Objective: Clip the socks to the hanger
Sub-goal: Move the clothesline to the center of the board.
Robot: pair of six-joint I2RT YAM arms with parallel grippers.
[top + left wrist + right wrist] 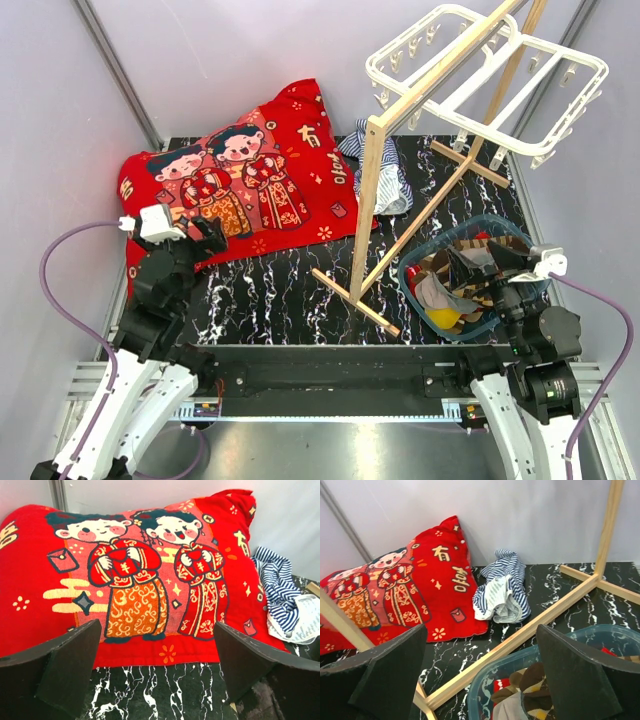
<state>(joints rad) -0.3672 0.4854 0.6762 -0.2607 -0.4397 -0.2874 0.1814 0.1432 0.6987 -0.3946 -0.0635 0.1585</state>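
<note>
The socks (pixel 455 272) lie heaped in a clear tub (pixel 408 290) by the near right corner of the surface. I judge they are gathered there so the right arm can pick from one spot. The hanger (pixel 575 57) hangs from a wooden rack (pixel 368 200) over the far right corner. It is raised off the surface, so its pegs dangle free to be reached from below. No sock is on it yet. A red pillow (pixel 250 180) fills the far left corner. A striped cloth (pixel 385 175) lies crumpled at the far edge between pillow and rack. Neither belongs to the job.

The right jaws hang high above the tub, spread wide with nothing between them. As far as the wrist view lets me tell, they touch nothing; checkered fabric shows beneath them. The left jaws sit by the left edge, facing the pillow, equally wide apart and empty.
</note>
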